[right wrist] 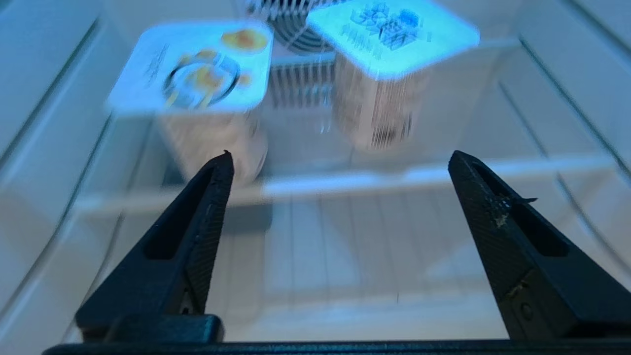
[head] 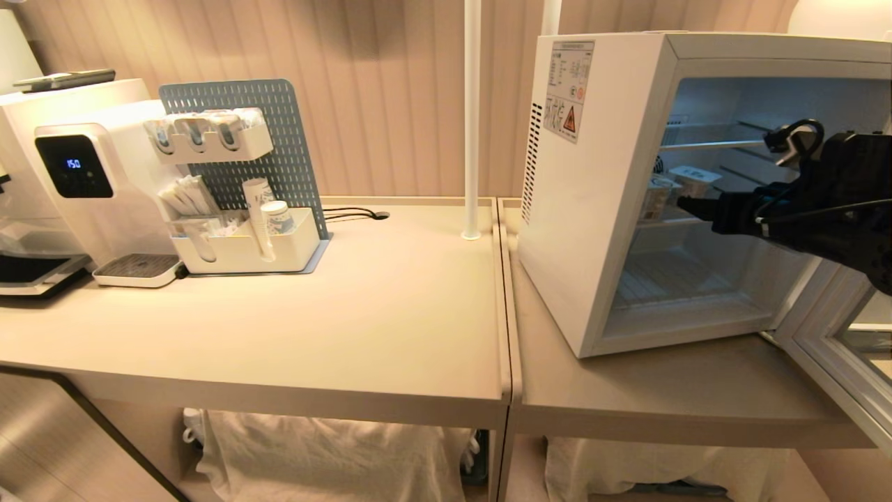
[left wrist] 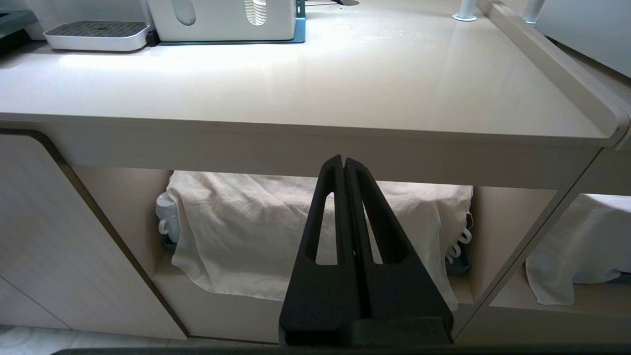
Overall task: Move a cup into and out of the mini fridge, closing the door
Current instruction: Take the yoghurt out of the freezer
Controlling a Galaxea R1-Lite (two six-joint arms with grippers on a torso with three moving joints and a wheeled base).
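**A:** Where's the cup, and what worries you?

**B:** Two sealed cups sit on the fridge's (head: 599, 174) clear shelf just ahead of my right end effector (right wrist: 340, 165), which is spread wide and empty. The left cup (right wrist: 197, 98) is nearest my left fingertip (right wrist: 222, 165); the other cup (right wrist: 384, 74) is further in, to the right. If I push in off-centre, I judge a fingertip could tip one or knock it into its neighbour. The shelf's front bar could also catch me.

**A:** And around you?

**B:** The door (head: 836, 341) hangs open below and to the right. The fridge stands on a beige tabletop (head: 390, 314). My left end effector (left wrist: 345, 165) is pressed shut, parked below that tabletop's edge.
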